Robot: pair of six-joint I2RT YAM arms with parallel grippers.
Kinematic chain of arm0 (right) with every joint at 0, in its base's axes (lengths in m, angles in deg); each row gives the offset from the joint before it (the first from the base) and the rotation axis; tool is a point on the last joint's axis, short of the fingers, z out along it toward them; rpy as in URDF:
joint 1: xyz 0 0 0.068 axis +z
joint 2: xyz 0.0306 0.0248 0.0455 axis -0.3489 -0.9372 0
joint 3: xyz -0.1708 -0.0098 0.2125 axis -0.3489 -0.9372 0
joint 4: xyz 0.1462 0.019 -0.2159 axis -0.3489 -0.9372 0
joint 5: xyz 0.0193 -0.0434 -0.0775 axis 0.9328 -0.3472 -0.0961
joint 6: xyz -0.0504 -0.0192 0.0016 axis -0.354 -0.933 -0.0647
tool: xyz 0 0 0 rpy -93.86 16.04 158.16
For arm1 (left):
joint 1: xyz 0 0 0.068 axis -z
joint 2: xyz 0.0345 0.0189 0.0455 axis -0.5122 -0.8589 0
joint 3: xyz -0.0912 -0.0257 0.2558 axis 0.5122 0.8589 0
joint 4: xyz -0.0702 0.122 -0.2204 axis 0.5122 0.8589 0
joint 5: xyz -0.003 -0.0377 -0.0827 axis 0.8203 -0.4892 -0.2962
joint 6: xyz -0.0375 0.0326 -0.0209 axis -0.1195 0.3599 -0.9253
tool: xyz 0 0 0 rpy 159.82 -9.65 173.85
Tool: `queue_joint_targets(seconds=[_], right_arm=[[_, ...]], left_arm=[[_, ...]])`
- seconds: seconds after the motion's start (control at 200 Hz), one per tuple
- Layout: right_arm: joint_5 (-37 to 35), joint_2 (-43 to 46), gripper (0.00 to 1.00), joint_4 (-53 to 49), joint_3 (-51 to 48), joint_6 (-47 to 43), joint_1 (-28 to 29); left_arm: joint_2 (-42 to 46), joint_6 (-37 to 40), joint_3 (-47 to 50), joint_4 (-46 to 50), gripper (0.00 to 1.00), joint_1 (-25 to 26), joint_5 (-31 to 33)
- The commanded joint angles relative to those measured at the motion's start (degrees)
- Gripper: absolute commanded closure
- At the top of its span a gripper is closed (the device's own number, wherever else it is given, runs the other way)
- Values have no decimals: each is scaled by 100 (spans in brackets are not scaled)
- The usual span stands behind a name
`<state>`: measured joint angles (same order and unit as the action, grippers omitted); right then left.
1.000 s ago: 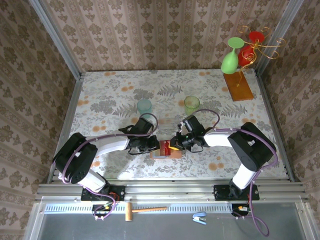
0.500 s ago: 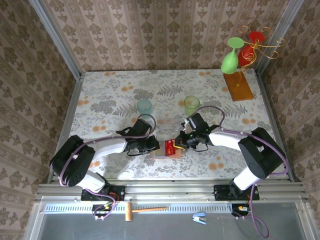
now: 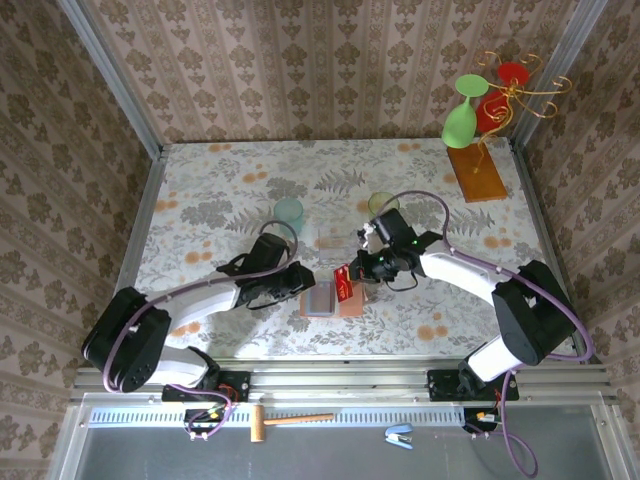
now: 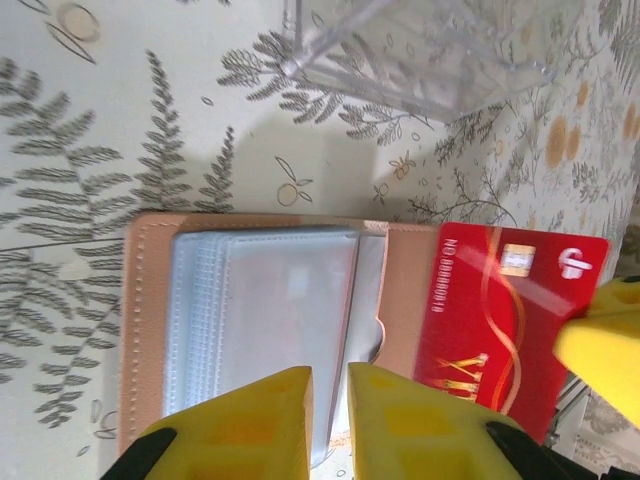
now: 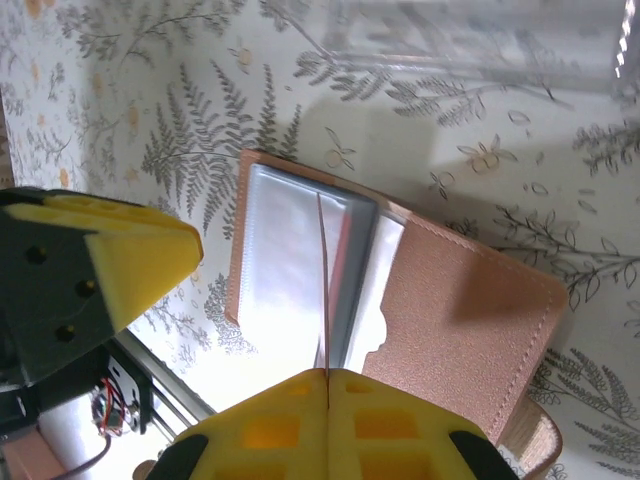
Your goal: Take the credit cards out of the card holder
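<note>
**Card lifted over the open holder, in the right jaws**

**Top view.** The card (image 3: 343, 283) is red and stands up over the middle of the holder (image 3: 320, 301). The holder lies open on the counter (image 3: 220, 190) between the two arms. The right gripper (image 3: 362, 272) meets the card from the right. The left gripper (image 3: 298, 285) sits at the holder's left side, so it is the nearer arm for steadying the holder.

**Left wrist view.** The holder (image 4: 150, 330) lies flat with its grey sleeves facing up. The card (image 4: 500, 310) lies to the right of the sleeves, over the tan flap, with its long axis running parallel to the fold. It appears free of the pocket. The left gripper (image 4: 328, 400) has its jaws a narrow slit apart, with nothing seen between them. They hang over the sleeves' near edge, and contact cannot be determined.

**Right wrist view.** The card (image 5: 322, 290) is seen edge-on as a thin line rising straight out from the right gripper (image 5: 327, 385), whose jaws are pressed together on its near end. The holder (image 5: 470, 310) lies open beneath it. Whether more cards sit in the sleeves cannot be told.
</note>
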<state>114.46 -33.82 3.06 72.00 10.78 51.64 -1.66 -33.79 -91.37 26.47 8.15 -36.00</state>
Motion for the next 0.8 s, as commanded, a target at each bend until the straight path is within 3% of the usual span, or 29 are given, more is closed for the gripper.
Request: queue_joint_targets(seconds=[0.0,0.62,0.795], right_arm=[[-199,-16,100,-871,560,-1207,-29],[-1426,-1173,100,-3127,3197,-6859,-29],[-1518,-1753,100,-3684,4159,-7739,-55]], left_arm=[[248,115,165,263,82,-145,134],[702,381,437,606,81,-665,-6],[808,416,470,735,81,-733,-13]])
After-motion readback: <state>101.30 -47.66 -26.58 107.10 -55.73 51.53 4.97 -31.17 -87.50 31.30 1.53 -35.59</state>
